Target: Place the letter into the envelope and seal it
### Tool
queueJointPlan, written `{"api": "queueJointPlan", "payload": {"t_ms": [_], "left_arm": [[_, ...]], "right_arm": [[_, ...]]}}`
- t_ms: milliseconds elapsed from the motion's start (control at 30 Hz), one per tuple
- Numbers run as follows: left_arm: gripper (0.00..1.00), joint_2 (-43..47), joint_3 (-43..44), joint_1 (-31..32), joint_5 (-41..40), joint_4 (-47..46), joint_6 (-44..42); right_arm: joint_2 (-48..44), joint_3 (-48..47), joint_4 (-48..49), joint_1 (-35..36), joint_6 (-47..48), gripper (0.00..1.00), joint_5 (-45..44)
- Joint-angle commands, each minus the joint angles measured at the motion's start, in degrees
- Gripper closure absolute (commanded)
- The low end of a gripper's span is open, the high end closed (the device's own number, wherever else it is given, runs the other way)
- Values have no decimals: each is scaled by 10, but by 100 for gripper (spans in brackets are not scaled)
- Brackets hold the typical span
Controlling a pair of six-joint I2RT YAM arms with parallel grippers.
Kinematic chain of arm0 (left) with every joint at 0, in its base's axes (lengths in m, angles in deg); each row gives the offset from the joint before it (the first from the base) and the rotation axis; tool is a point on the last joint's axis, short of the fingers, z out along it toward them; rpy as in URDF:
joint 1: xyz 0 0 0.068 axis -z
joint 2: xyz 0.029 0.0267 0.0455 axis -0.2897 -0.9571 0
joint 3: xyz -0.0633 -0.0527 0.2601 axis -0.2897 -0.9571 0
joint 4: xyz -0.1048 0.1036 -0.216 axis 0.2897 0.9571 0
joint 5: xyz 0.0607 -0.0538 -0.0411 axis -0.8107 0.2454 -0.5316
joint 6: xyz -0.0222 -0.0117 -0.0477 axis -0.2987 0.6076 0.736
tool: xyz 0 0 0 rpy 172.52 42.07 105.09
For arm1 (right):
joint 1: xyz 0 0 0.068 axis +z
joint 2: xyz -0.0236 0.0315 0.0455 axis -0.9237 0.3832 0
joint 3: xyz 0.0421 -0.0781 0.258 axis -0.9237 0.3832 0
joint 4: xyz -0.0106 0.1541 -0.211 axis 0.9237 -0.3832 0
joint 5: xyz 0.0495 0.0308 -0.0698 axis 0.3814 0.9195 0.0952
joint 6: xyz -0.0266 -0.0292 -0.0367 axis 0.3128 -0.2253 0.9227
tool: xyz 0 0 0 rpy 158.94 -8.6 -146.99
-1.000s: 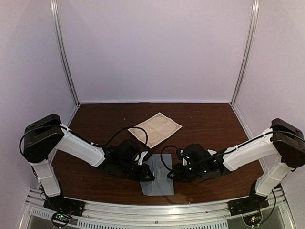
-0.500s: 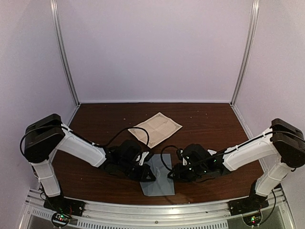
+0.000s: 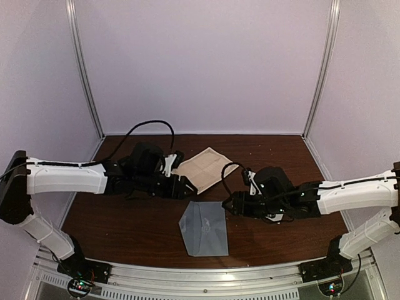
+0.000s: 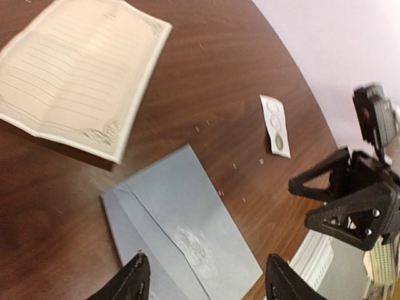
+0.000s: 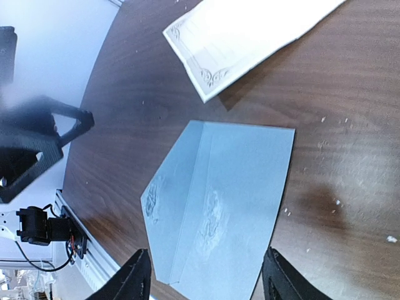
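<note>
While missing sticker strip [image 4: 275,125] in top view, catching it in left wrist view, 2 o'clock off envelope [image 4: 187,212]. Seeing left gripper [image 4: 206,281], right gripper [image 5: 203,275] gaping wide, holding nothing.

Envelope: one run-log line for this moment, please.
envelope: flat, flap open | letter: outside envelope | left gripper: open, empty | right gripper: open, empty

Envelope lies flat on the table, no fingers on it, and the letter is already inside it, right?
Not quite: the letter is not inside. It lies on the table beyond the envelope, apart from it, as the top external view shows. The envelope is flat, and neither the left gripper nor the right gripper touches it.
</note>
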Motion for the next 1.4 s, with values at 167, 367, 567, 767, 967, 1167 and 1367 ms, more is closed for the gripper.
{"api": "queueJointPlan", "payload": {"t_ms": [167, 367, 567, 767, 967, 1167, 1367], "left_arm": [[32, 11, -62, -84, -24, -159, 79], [32, -45, -80, -101, -50, -234, 132], [33, -107, -78, -124, -59, -284, 147], [35, -166, -64, -137, -58, -328, 158], [40, -219, -36, -151, -61, -341, 158], [48, -260, -7, -158, -50, -352, 152], [60, -296, 5, -172, -43, -362, 157]], "right_arm": [[-8, -35, -6, -36, 34, 37, -65], [-21, -32, 0, -37, 41, 36, -69], [-43, -17, 9, -41, 41, 35, -81], [-55, -9, 13, -47, 45, 34, -85], [-55, -8, 12, -56, 49, 34, -81], [-53, -4, 14, -62, 50, 34, -77], [-52, -6, 12, -64, 50, 34, -72]]}}
